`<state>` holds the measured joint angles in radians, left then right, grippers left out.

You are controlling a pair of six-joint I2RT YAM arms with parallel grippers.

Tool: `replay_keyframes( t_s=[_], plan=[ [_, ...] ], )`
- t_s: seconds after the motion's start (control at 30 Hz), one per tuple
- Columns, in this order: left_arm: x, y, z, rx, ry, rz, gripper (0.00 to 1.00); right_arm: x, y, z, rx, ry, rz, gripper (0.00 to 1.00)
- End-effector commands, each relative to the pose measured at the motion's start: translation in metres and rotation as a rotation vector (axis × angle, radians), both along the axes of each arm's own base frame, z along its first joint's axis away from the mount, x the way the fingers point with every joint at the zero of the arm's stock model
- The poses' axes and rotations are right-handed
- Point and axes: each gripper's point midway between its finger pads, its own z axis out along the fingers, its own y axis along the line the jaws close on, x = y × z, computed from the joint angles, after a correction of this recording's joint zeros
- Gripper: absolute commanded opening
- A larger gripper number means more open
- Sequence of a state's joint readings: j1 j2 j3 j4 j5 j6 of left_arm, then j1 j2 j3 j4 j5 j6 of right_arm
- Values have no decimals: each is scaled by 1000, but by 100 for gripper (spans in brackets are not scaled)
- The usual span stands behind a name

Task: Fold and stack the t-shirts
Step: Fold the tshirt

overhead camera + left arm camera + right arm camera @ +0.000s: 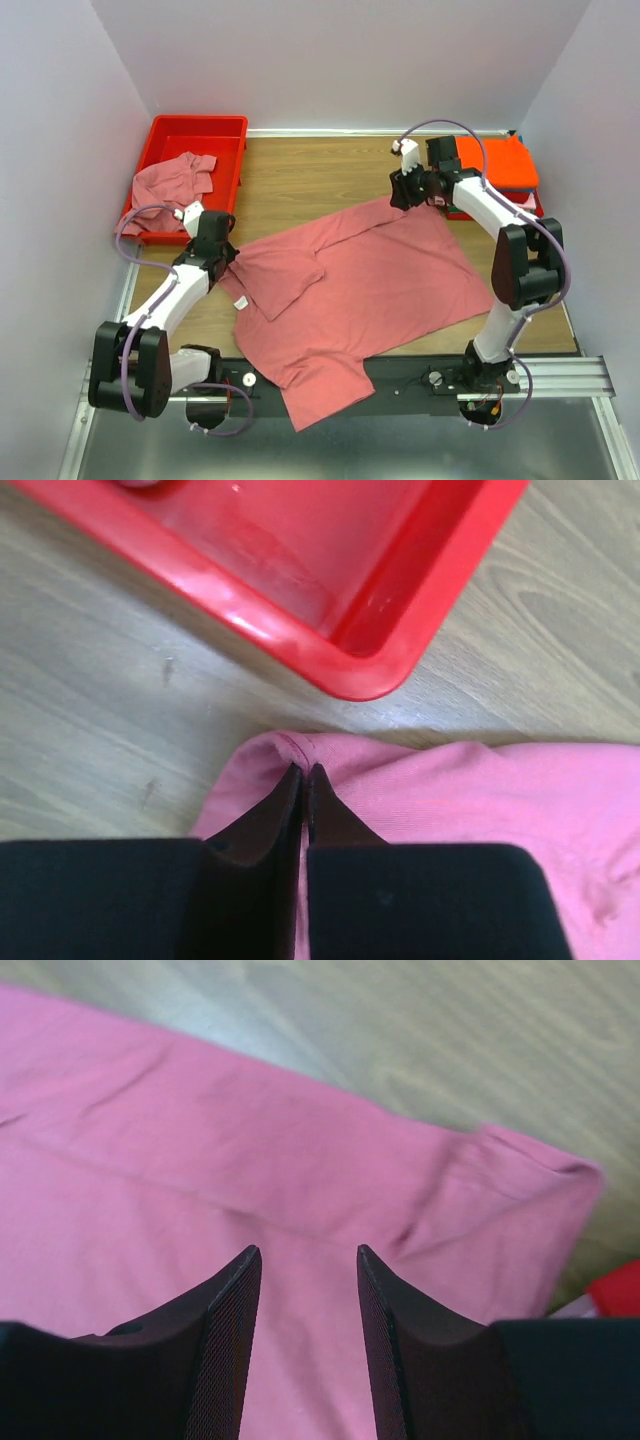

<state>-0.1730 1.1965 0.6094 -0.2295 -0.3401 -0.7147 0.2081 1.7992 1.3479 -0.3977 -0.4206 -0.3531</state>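
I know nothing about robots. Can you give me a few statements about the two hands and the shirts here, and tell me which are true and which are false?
1. The left hand is closed on the edge of the big pink shirt. True.
2. The right hand is closed too. False: its fingers stand apart, over a corner of the same shirt.
3. The red bin has nothing in it. False: a crumpled pink shirt lies in it.
4. An orange shirt lies folded flat at the far right of the table. True.
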Motion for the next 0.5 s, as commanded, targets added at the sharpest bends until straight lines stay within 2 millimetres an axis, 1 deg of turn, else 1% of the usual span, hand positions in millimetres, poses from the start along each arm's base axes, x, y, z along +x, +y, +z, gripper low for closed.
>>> replay_keyframes(
  t_s=[0.0,0.1,0.13,0.17,0.23,0.27,0.3,0.33,0.37,0.43,0.47],
  plan=[
    [-13,2,-6,-57,26,61,8,29,-11,-3,-25,-5,-124,50],
    [-24,4,-21,-79,90,104,7,40,-15,0,-35,-15,-173,50],
    [-27,3,-24,-89,106,113,7,43,-15,-3,-30,-2,-198,50],
    [-32,3,-29,-103,122,135,7,48,-16,1,-25,-9,-220,50],
    [-37,5,-31,-127,122,170,7,54,-22,-4,-37,6,-290,50],
    [-39,6,-31,-132,115,173,8,56,-21,-5,-28,14,-299,50],
    [-40,7,-29,-146,100,189,7,61,-23,-3,-31,5,-324,50],
    [-40,10,-27,-149,79,203,7,63,-25,-4,-34,9,-344,50],
    [-41,13,-21,-153,49,216,7,64,-25,-9,-34,22,-358,50],
    [-38,19,-12,-150,5,239,7,68,-29,-11,-43,18,-391,50],
    [-38,21,-11,-150,-1,242,7,70,-30,-16,-47,26,-401,49]
  ],
)
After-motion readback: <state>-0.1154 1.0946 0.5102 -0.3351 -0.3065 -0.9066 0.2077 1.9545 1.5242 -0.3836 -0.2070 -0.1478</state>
